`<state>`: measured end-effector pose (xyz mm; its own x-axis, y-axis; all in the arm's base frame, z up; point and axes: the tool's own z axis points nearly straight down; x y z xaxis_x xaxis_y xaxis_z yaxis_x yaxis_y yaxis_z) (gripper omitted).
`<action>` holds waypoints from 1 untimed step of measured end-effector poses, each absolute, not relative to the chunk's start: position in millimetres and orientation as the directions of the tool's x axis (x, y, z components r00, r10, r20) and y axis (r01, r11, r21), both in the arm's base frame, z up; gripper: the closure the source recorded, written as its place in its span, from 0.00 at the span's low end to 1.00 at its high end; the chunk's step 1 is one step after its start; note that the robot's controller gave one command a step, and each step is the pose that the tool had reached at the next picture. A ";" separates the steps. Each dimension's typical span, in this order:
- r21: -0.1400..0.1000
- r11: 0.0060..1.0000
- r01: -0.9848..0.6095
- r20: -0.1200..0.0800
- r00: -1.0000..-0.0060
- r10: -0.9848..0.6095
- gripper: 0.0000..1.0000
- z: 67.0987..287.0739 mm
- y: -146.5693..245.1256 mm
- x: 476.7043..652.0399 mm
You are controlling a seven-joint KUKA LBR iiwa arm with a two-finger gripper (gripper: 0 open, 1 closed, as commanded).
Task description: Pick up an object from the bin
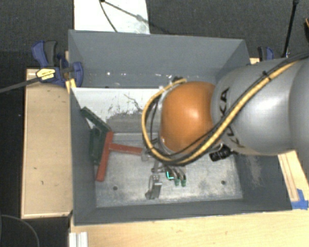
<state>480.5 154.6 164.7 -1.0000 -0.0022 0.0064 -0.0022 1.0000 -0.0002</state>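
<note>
My gripper (154, 188) hangs low over the bin's floor, front of centre, under the arm's orange cover. A red tool (105, 158) lies to its left: one red bar runs toward the front left, and a second red bar (126, 149) points right and ends beneath the cover, just above the gripper. A dark green flat piece (97, 136) leans at the red tool's far end, against the left wall. Nothing shows in the gripper.
The arm and its orange cover with looped cables hide the bin's middle and right. Bare scratched floor shows along the front and at the back left.
</note>
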 end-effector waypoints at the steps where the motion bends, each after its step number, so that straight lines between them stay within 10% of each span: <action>1: -0.004 1.000 -0.022 0.005 -1.000 -0.022 0.00 68.3 35.8 496.0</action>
<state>496.0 35.8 68.3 -0.9997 -0.0223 0.0048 -0.0223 0.9997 -0.0038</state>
